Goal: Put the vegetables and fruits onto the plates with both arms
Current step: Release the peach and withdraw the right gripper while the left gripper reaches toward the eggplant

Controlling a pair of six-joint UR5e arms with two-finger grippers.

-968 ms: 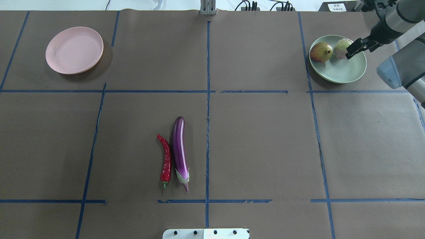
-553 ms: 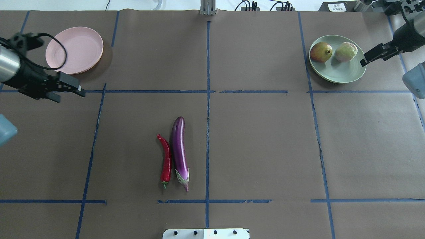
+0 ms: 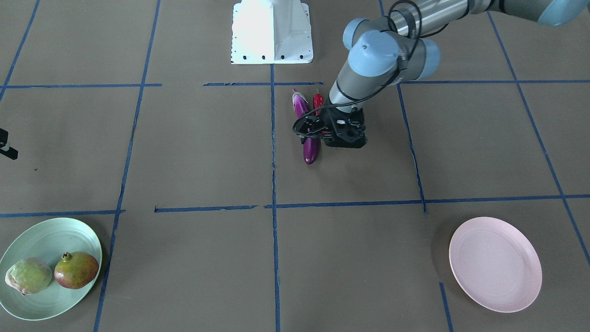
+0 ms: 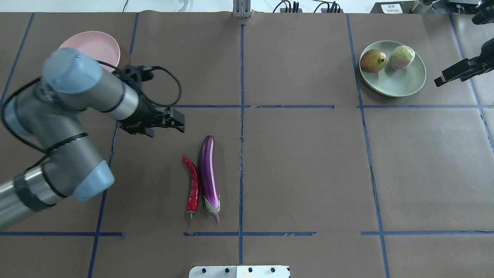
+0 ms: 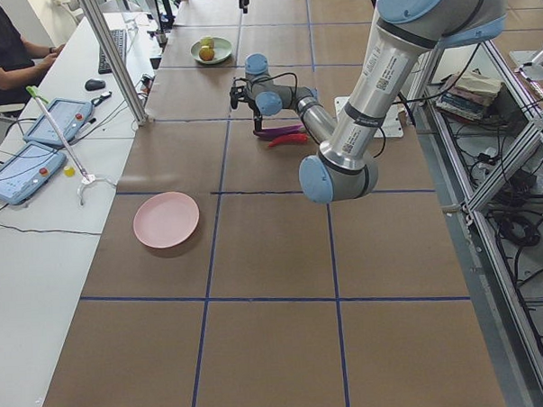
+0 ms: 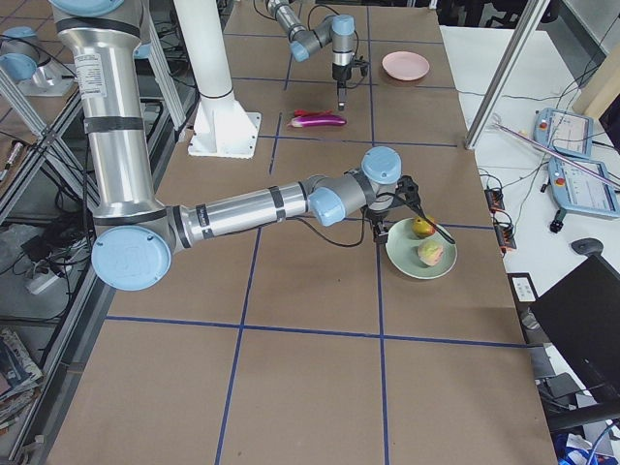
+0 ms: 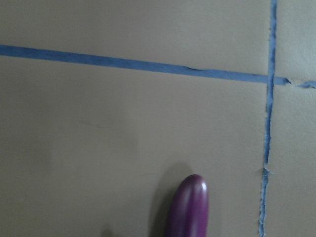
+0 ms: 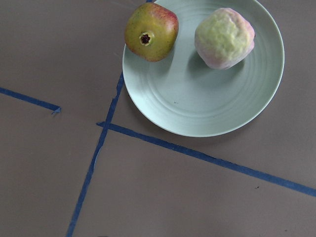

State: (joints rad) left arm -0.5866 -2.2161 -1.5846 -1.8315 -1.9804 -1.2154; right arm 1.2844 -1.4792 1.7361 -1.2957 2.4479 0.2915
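Observation:
The purple eggplant [image 4: 208, 173] and the red chili [image 4: 193, 185] lie side by side on the table near its middle. My left gripper [image 4: 174, 122] hovers just beyond the eggplant's rounded tip and looks open and empty. The front-facing view shows it over the eggplant [image 3: 311, 150]. The left wrist view shows only that tip [image 7: 190, 207]. The pomegranate [image 4: 373, 60] and the pale green fruit [image 4: 401, 57] sit on the mint green plate [image 4: 401, 87]. My right gripper [image 4: 442, 80] is off the plate's right side, empty and apparently open. The pink plate [image 4: 96, 40] is empty.
Blue tape lines divide the brown paper table cover. The white base block [image 4: 239, 271] sits at the near edge. The left arm's elbow [image 4: 73, 73] partly covers the pink plate in the overhead view. An operator and tablets are beside the table [image 5: 4, 53].
My left arm swung in from the left edge to the eggplant's far tip. My right gripper drew back to the right, off the green plate, leaving the green fruit there.

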